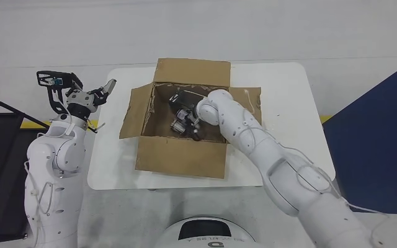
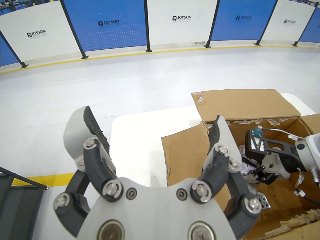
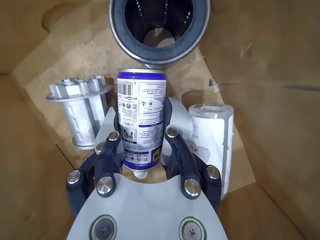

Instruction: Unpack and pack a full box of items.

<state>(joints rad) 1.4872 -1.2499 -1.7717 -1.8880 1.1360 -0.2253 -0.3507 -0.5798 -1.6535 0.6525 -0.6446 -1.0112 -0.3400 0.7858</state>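
An open cardboard box (image 1: 180, 158) stands on the white table (image 1: 111, 167). My right gripper (image 3: 141, 116) is down inside the box, shut on a blue and white spray can (image 3: 141, 106). Around the can on the box floor (image 3: 82, 48) lie a dark hollow cylinder with a metal rim (image 3: 160, 18), a silver flanged metal part (image 3: 80, 108) and a white cylinder (image 3: 212, 136). The right arm (image 1: 248, 133) leans over the box from the near right. My left gripper (image 2: 152, 128) is open and empty, held in the air off the table's left edge (image 1: 102, 90).
The box flaps (image 1: 192, 71) are folded outward on all sides. In the left wrist view the box (image 2: 185, 151) and the right wrist (image 2: 272, 156) inside it show to one side. A dark rack (image 1: 9, 124) stands left of the table.
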